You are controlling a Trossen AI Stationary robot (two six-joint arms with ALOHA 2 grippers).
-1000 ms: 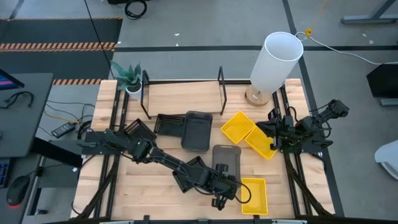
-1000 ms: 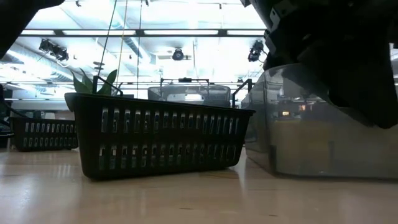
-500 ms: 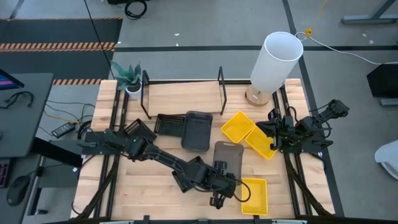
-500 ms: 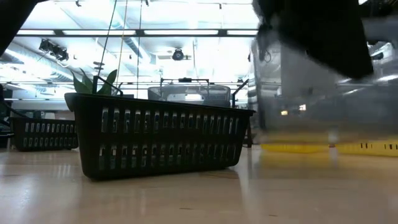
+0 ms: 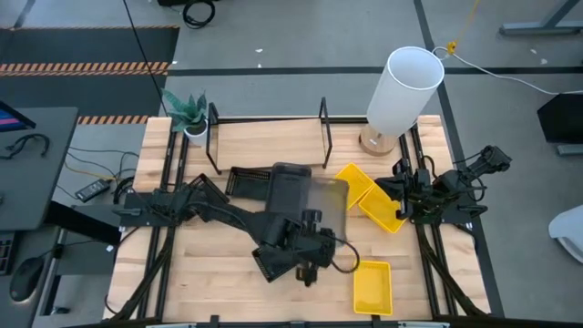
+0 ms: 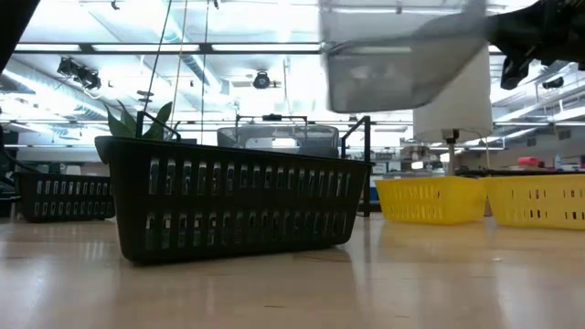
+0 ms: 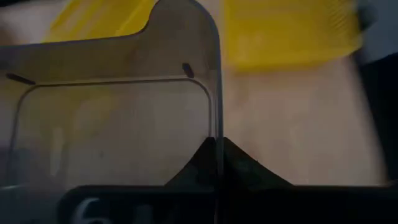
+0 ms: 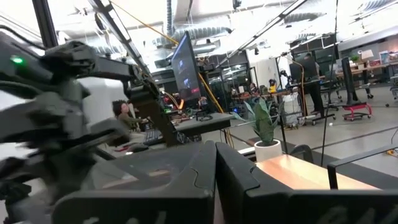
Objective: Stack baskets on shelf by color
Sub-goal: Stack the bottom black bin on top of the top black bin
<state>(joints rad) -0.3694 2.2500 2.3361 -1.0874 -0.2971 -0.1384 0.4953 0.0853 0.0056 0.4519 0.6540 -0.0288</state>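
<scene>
yellow basket (image 5: pixel 372 286) sits nearest the front edge of the counter (image 5: pixel 209 282), untouched. just behind it a black slatted basket (image 5: pixel 273 261) lies on the wood, partly under the left arm.

left claw (image 5: pixel 308 239) is clamped on the rim of a grey basket (image 5: pixel 323 196); the wrist view shows a finger pinching the wall (image 7: pixel 214 149). basket is lifted clear of the counter, high in the low view (image 6: pixel 402 55), hanging over mid-counter beside another grey basket (image 5: pixel 287 187) that lies flat. looks like the carry step toward the shelf.

right claw (image 5: pixel 401 194) is parked at the right side, next to two more yellow baskets (image 5: pixel 351 187) (image 5: pixel 381 210). its fingers are closed.

further back: second black slatted basket (image 5: pixel 244 180), then the shelf (image 5: pixel 269 137) with its upright black loops, nothing on the board yet. white cylinder (image 5: pixel 403 87) and a small plant (image 5: pixel 187 111) flank it.

risks, my read:
- one-edge pinch, so the basket can pivot or slip out if the arm swings fast.
- carried basket hangs near the yellow ones and the resting grey one; a low pass could knock them.
- shelf end loop stands in the path; clipping it with the basket's far corner would twist the grip.
- grey should land with grey, so dropping short muddles the colour sort.
</scene>
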